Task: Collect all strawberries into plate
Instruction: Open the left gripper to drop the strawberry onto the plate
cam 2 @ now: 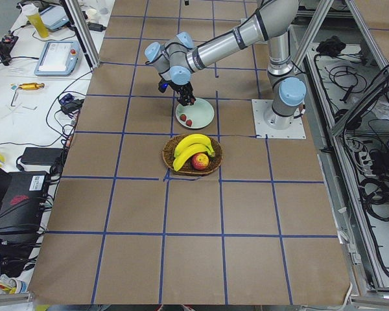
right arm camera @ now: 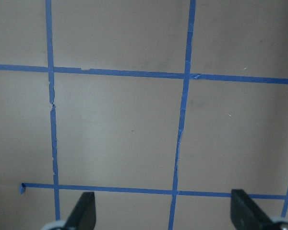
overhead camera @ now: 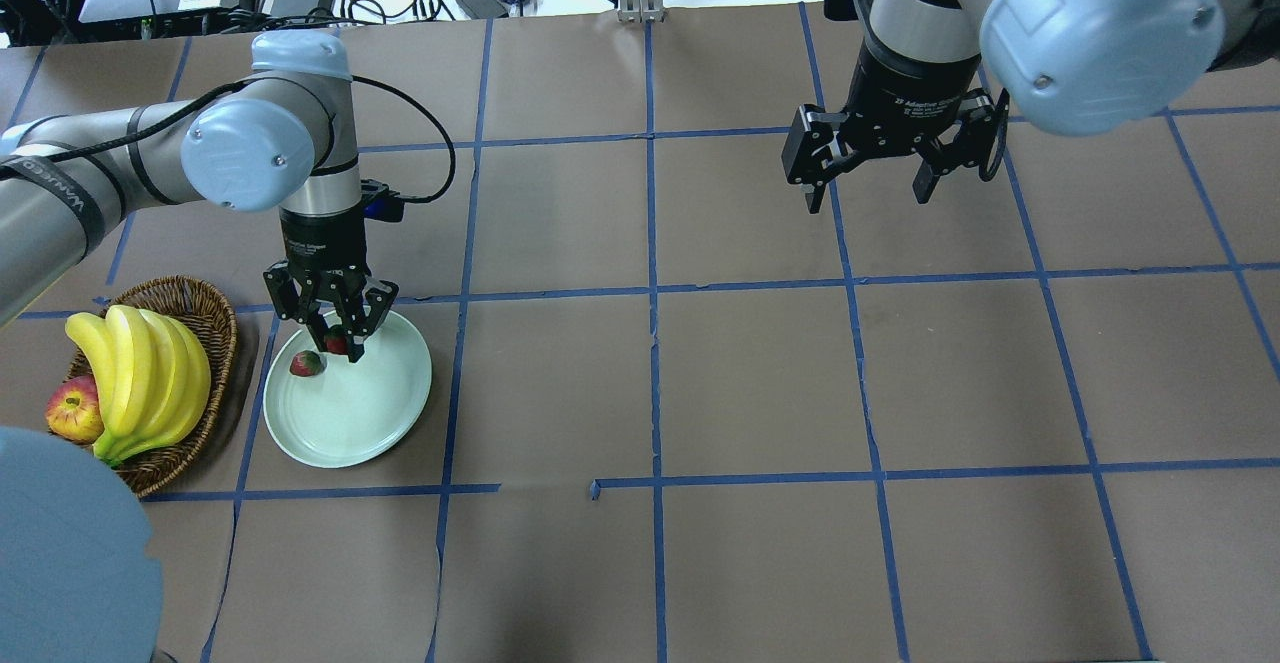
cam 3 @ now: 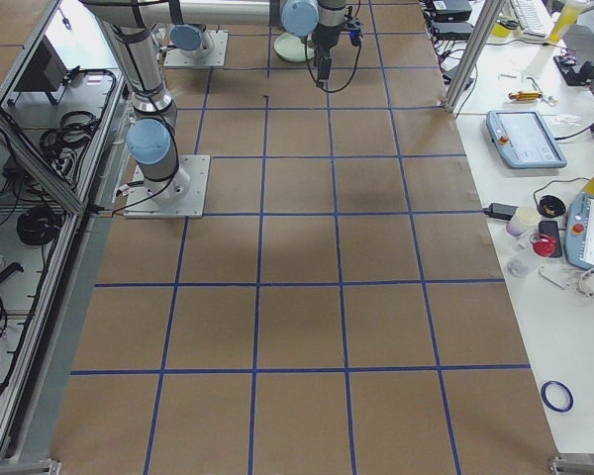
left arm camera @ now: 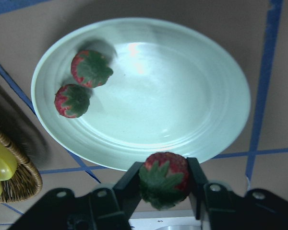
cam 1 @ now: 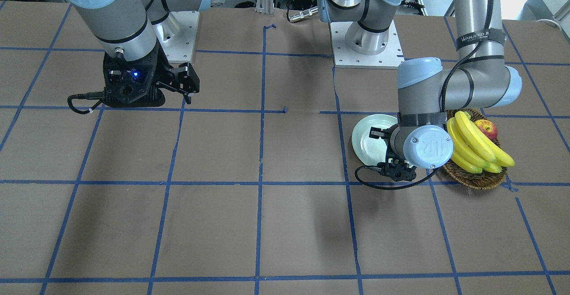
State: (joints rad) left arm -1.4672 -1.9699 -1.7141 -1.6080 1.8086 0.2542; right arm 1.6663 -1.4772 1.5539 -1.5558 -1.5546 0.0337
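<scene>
1. The table (overhead camera: 760,363) is brown paper with a blue tape grid, and it fills most of every feed I've got.
2. Next the arms. My left arm (overhead camera: 100,173) reaches in over the plate's end of the table. The right arm (overhead camera: 920,33) hangs above bare paper, well apart from all the fruit.
3. A wicker basket (overhead camera: 215,318) sits at the left end with a bunch of bananas (overhead camera: 140,373) and a red-yellow apple (overhead camera: 72,410) in it.
4. The plate (overhead camera: 360,413) is pale mint green and lies flat on the table just beside the basket. In the overhead view I can see a thin strip of paper between the two.
5. The right gripper (overhead camera: 868,198) has its jaws spread wide with nothing in them. Its wrist cam only gives me paper and tape lines underneath.
6. The left gripper (overhead camera: 340,345) points down at a slant over the plate's edge farthest from the robot, jaws pinched in on one strawberry.
7. Strawberries, three total:
   - The held strawberry (left arm camera: 164,184) is clamped between the fingertips with its green cap facing the wrist cam, right at the rim. It's not touching the plate.
   - Two loose strawberries (left arm camera: 91,68) (left arm camera: 73,100) lie inside the plate close together, on the side nearest the basket.
</scene>
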